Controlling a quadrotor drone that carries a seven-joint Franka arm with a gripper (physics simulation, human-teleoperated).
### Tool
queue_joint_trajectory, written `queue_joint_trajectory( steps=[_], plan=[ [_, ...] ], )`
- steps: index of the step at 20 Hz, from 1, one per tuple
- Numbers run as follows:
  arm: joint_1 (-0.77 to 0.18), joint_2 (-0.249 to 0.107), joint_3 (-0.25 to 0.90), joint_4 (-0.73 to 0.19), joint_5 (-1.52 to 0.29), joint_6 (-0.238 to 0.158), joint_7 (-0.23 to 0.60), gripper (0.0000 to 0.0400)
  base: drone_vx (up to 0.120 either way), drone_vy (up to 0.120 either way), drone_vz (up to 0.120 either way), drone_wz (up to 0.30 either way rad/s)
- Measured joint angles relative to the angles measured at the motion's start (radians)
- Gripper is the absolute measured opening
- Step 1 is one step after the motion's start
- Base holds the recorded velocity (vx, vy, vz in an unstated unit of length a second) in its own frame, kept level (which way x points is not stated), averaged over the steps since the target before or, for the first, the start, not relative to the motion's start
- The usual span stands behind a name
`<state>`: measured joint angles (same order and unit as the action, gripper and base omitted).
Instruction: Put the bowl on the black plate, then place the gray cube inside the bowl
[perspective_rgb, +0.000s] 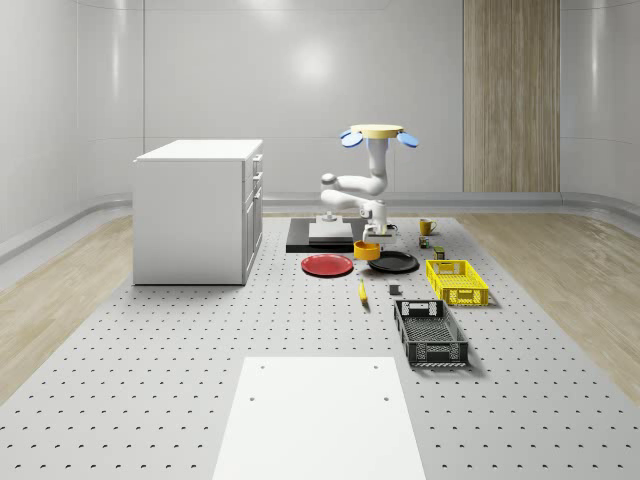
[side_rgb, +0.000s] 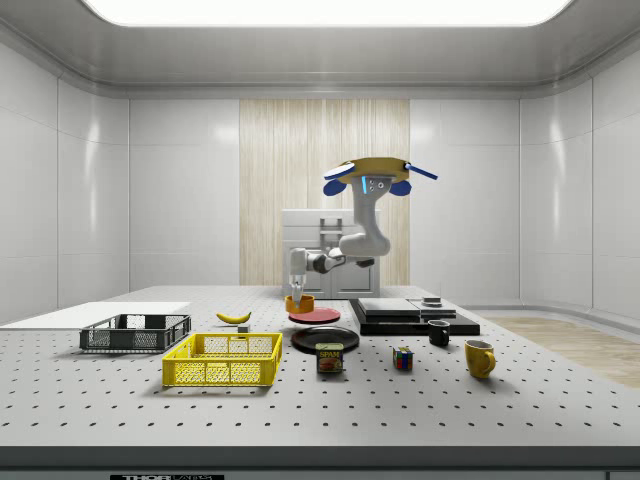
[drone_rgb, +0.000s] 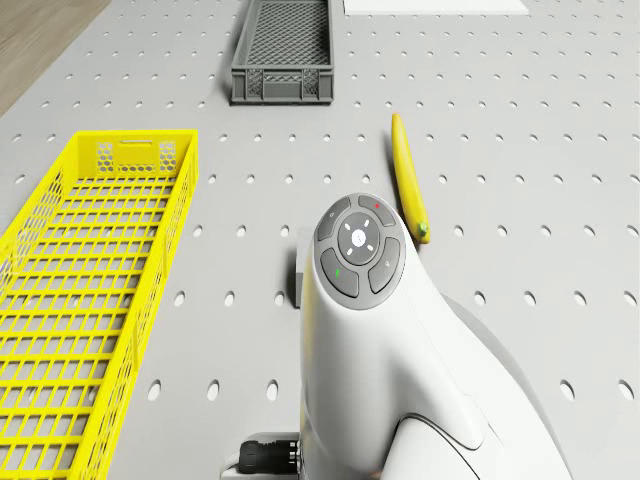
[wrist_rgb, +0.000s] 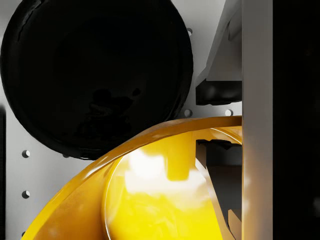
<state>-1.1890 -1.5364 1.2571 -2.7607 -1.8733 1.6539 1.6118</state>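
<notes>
Orange bowl hangs clamped in the gripper, the fingers closed on its rim; in the wrist view one finger sits inside the bowl's wall and the other outside it. Bowl is lifted clear of the table, just beside the black plate and between it and the red plate. Side view agrees: bowl held just above the red plate, black plate nearer the camera. In the wrist view the black plate lies beyond the bowl's rim, not under it.

Drone hovers well above the table, behind the black plate, over the dark slab beside the white cabinet. Arm reaches down and forward from it to the bowl.

Gray cube rests on the table just in front of the black plate, between it and the black crate. Yellow basket stands near the black plate on the whole-scene view's right. Banana lies in front of the red plate, near the cube. Drone view shows the banana, the yellow basket and the black crate below the arm's wrist.
</notes>
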Motion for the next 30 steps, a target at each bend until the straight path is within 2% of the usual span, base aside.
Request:
queue_joint_trajectory(
  steps=[17,24,30],
  plan=[
    [-0.002,-0.005,0.000,0.000,0.002,0.005,0.001,0.0100,-0.120,0.120,0.000,0.000],
    [-0.002,-0.007,0.000,0.000,0.003,0.006,0.002,0.0100,0.000,0.120,-0.006,0.000],
    [-0.003,-0.008,-0.002,0.001,0.001,0.008,0.002,0.0100,0.000,0.100,-0.100,0.000]
  ],
)
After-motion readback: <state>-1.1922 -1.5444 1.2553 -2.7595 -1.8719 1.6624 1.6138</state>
